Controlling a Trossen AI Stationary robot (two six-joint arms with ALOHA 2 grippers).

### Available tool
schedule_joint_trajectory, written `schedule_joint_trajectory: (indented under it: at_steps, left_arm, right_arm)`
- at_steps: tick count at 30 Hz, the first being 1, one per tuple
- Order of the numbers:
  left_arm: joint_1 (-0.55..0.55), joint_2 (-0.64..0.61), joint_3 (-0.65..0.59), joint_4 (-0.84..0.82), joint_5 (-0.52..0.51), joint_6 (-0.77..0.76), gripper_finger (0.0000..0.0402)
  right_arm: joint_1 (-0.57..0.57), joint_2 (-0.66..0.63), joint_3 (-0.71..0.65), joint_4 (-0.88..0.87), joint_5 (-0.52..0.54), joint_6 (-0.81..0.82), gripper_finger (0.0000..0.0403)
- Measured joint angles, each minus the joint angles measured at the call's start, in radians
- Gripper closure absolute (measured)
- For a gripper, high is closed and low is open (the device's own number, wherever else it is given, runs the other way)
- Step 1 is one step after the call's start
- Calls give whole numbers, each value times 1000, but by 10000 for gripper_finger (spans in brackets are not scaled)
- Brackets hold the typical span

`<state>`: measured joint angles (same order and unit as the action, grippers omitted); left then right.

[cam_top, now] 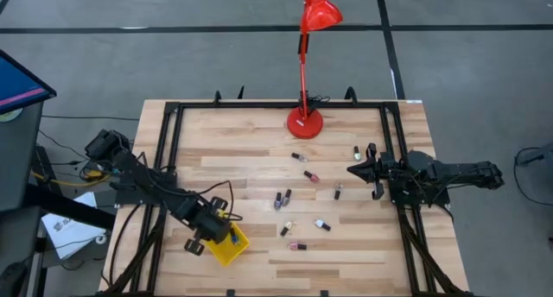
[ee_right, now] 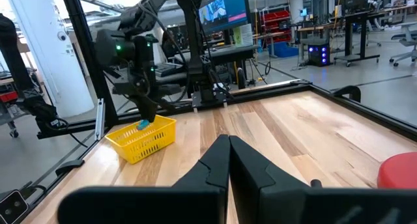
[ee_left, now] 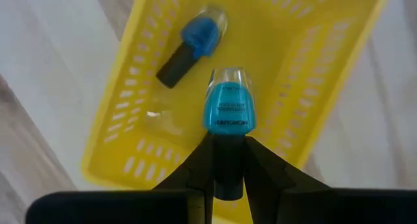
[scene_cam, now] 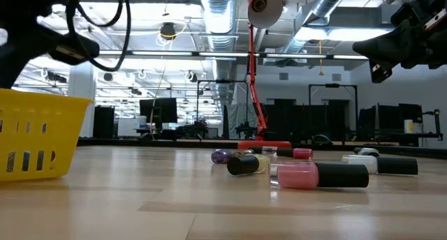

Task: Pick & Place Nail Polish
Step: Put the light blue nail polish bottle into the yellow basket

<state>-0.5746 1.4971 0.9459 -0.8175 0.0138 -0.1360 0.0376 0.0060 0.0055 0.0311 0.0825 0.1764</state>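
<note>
A: Where is there open room on the table (cam_top: 259,142)?

B: The wide strip of bare wood along the front edge, right of the yellow basket (cam_top: 230,247), holds nothing, and so does the back left part. A red lamp (cam_top: 305,122) stands by its base near the middle of the back edge. A black frame runs along the left, back and right edges.

A: And the nail polish bottles (cam_top: 284,198)?

B: Most lie scattered on their sides across the middle and right of the table, well apart from the basket. In the low view a pink bottle (scene_cam: 318,175) with a black cap lies nearest the front. One blue bottle (ee_left: 191,43) already lies inside the basket, which sits near the front left corner.

A: Any writing you can read?

B: The teal bottle (ee_left: 228,104) carries small dark lettering on its face, too fine to make out.

A: How do the arms stand?

B: The left arm reaches in from the left edge, its left gripper (ee_left: 228,140) poised directly over the basket, fingers pinched narrowly on the black cap of the teal bottle, which hangs above the basket's floor. The right arm lies along the right edge; the right gripper (ee_right: 229,144) is raised off the wood, fingers pressed fully together with nothing between them, pointing toward the table's middle.
</note>
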Motion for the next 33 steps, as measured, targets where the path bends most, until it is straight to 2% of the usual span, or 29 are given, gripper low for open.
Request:
schedule_joint_trajectory:
  at_steps: [8, 16, 24, 33]
  left_arm:
    - [41, 8, -37, 48, -43, 161, 352]
    - [57, 8, -39, 119, -49, 260, 350]
    - [53, 68, -39, 131, -29, 339, 349]
    - [53, 103, -39, 132, 3, 342, 349]
  right_arm:
    - [0, 0, 0, 3, 0, 0, 403]
    - [0, 0, 0, -1, 0, 0, 403]
    - [0, 0, 0, 0, 0, 0, 403]
    - [0, 0, 0, -1, 0, 0, 403]
